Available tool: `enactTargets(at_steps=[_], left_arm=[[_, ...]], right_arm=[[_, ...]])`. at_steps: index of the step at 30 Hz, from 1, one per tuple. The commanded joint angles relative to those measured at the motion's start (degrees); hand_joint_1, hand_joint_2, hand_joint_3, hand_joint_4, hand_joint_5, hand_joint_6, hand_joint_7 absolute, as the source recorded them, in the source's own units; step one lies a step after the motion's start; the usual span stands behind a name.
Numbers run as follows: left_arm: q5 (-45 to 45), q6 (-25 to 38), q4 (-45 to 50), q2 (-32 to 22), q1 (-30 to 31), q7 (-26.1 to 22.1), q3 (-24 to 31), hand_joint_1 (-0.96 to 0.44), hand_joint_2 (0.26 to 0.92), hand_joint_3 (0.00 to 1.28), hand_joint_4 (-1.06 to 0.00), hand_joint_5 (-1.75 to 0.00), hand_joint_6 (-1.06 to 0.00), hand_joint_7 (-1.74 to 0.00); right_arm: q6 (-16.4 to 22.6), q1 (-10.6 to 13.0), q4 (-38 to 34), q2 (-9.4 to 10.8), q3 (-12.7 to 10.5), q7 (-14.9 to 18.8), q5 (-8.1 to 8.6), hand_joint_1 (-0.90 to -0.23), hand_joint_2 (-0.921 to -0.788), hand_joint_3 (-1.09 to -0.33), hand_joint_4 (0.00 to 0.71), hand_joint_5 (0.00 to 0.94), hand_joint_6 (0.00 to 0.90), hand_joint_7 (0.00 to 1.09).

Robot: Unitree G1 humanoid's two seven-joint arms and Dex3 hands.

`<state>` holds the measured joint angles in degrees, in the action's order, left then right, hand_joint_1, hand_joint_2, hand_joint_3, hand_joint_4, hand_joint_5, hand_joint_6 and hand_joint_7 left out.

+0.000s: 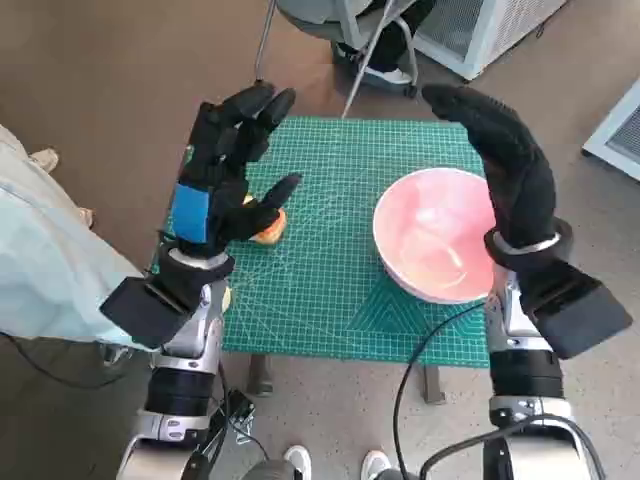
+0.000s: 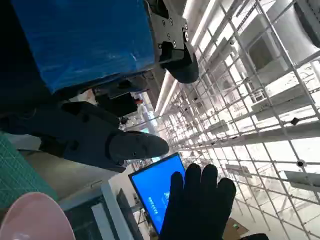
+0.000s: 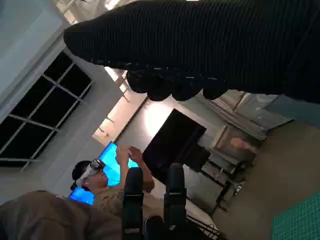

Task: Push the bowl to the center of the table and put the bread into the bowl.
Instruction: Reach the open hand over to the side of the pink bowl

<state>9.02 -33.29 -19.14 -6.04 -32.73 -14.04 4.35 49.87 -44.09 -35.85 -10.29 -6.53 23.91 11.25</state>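
Observation:
A pink bowl [image 1: 435, 235] stands on the right part of the green cutting mat [image 1: 330, 270]; its rim [image 2: 30, 215] also shows in the left wrist view. A small piece of bread [image 1: 268, 229] lies on the mat's left side, partly hidden by my left hand [image 1: 232, 165]. That hand is raised above the bread with fingers spread, holding nothing. My right hand [image 1: 505, 160], gloved, is lifted over the bowl's right rim with fingers extended, also holding nothing; its glove [image 2: 200, 205] shows in the left wrist view.
The mat covers a small table with floor all round. A chair base [image 1: 370, 40] stands beyond the far edge. A person's pale sleeve [image 1: 50, 260] is at the left; a person with a headset [image 3: 95, 180] is also at the left. A black cable [image 1: 420, 350] hangs at the front.

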Motion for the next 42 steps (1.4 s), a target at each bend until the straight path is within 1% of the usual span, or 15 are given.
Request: enactTargets(at_steps=[1,15,22,25,27,30,33,35,37,40,42], left_arm=[[-0.1,-0.4,0.0,0.1,-1.2,0.0,0.0,-0.34,0.921,0.30,-0.40,-0.21,-0.14,-0.84],[-0.6,-0.6,-0.6,0.0,-1.5,-0.1,-0.1,-0.33,0.921,0.30,-0.39,-0.23,-0.14,-0.85],[-0.8,-0.8,-0.6,-0.1,-1.6,0.0,-0.1,-0.33,0.921,0.30,-0.38,-0.24,-0.13,-0.85],[-1.0,-0.8,-0.7,-0.2,-1.6,0.1,-0.1,-0.33,0.921,0.30,-0.38,-0.24,-0.13,-0.85],[-1.2,-0.9,-0.6,-0.2,-1.6,0.2,-0.1,-0.33,0.921,0.30,-0.37,-0.24,-0.13,-0.85],[-1.3,-1.0,-0.6,-0.2,-1.4,0.2,-0.1,-0.33,0.921,0.30,-0.37,-0.25,-0.13,-0.85],[-1.3,-1.0,-0.5,-0.3,-1.3,0.2,0.0,-0.33,0.921,0.30,-0.37,-0.25,-0.13,-0.85],[-1.3,-1.0,-0.3,-0.4,-1.2,0.2,0.0,-0.33,0.921,0.30,-0.37,-0.25,-0.13,-0.85],[-1.2,-1.1,-0.4,-0.5,-1.1,0.2,0.1,-0.33,0.921,0.30,-0.37,-0.26,-0.13,-0.85],[-1.4,-1.5,-0.6,-0.6,-1.0,0.3,0.2,-0.34,0.921,0.30,-0.37,-0.26,-0.13,-0.85],[-1.5,-1.6,-0.7,-0.6,-1.1,0.4,0.2,-0.34,0.921,0.30,-0.37,-0.27,-0.13,-0.84]], right_arm=[[-0.2,0.5,-1.0,-0.2,-0.3,0.2,0.49,-0.644,-0.921,-0.772,0.247,0.002,-0.001,0.65],[-0.5,0.7,-0.8,-0.1,-0.4,0.5,1.01,-0.648,-0.921,-0.771,0.246,0.002,-0.001,0.65],[-0.7,0.8,-0.9,-0.4,-0.6,0.7,1.36,-0.648,-0.921,-0.771,0.246,0.001,-0.001,0.65],[-0.3,0.9,-1.7,-1.3,-1.3,1.2,1.91,-0.649,-0.921,-0.770,0.247,0.002,-0.001,0.65],[0.1,0.8,-2.9,-2.1,-2.0,1.9,2.57,-0.651,-0.921,-0.769,0.247,0.002,-0.001,0.65],[1.1,0.2,-6.7,-4.0,-3.8,3.5,4.17,-0.652,-0.921,-0.772,0.247,0.002,-0.001,0.65],[2.0,-0.5,-10.4,-5.5,-5.4,4.6,5.27,-0.649,-0.921,-0.782,0.245,0.001,-0.001,0.64],[2.7,-0.6,-13.0,-6.7,-6.6,3.9,5.12,-0.644,-0.921,-0.789,0.242,0.000,-0.001,0.63],[3.5,-0.6,-15.0,-7.7,-7.6,2.5,4.20,-0.639,-0.921,-0.796,0.240,0.000,-0.001,0.62],[4.5,-0.1,-17.7,-9.3,-8.9,-1.4,1.78,-0.622,-0.921,-0.818,0.237,0.000,-0.001,0.61],[4.9,0.1,-19.7,-10.2,-9.5,-3.8,0.52,-0.609,-0.921,-0.830,0.234,0.000,-0.001,0.60]])
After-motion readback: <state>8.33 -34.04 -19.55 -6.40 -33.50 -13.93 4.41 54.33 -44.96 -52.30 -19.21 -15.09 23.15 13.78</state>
